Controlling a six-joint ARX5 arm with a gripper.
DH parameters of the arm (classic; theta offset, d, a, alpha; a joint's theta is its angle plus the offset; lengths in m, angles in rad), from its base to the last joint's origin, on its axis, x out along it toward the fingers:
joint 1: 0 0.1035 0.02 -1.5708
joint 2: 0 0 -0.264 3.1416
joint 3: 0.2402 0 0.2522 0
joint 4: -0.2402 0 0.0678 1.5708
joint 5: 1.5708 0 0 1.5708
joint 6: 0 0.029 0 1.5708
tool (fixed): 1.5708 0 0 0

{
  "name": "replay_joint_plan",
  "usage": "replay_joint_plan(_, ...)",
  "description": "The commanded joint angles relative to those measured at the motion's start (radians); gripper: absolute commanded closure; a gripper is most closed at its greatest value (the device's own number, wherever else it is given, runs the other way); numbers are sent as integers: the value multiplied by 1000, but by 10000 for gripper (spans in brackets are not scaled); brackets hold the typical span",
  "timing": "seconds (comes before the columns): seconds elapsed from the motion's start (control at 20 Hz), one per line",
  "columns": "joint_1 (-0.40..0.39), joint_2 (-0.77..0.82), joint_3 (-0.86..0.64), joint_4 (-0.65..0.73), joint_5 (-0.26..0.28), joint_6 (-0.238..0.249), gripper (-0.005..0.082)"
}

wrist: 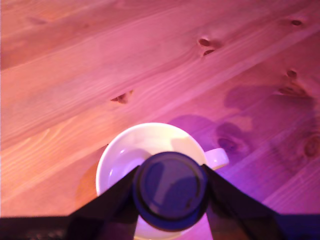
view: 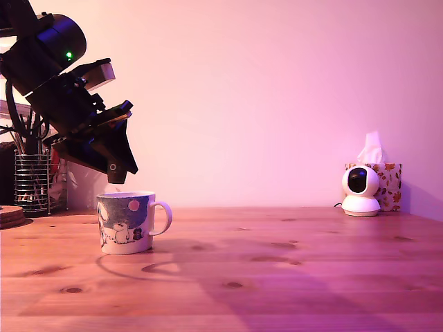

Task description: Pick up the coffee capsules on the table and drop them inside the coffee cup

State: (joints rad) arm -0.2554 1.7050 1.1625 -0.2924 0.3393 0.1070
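The white coffee cup (view: 127, 223) with a blue-grey bear picture and a pink dot stands on the wooden table, its handle toward the exterior view's right. My gripper (view: 115, 177) hangs tilted just above its rim. In the wrist view the dark round lid of a coffee capsule (wrist: 170, 190) sits clamped between the two black fingers (wrist: 112, 200), directly over the open mouth of the coffee cup (wrist: 127, 150). The cup's inside looks bare where it shows. The capsule's body shows in the exterior view below the fingers.
A wire mesh holder (view: 31, 181) and a round wooden piece (view: 10, 214) stand at the exterior view's far left. A small white camera (view: 360, 191) and a patterned tissue box (view: 387, 184) sit at the back right. The wooden table (view: 277, 277) stretches wide between.
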Motion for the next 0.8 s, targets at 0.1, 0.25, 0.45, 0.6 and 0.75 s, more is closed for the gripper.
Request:
replay_joint_plan(0.1,-3,22,3,-10,3,-3,501)
replay_joint_plan(0.25,-3,22,3,-10,3,-3,501)
replay_joint_plan(0.45,-3,22,3,1,2,-2,469)
replay_joint_plan(0.6,-7,22,3,3,0,-2,238)
replay_joint_plan(0.75,-7,22,3,4,0,-2,212)
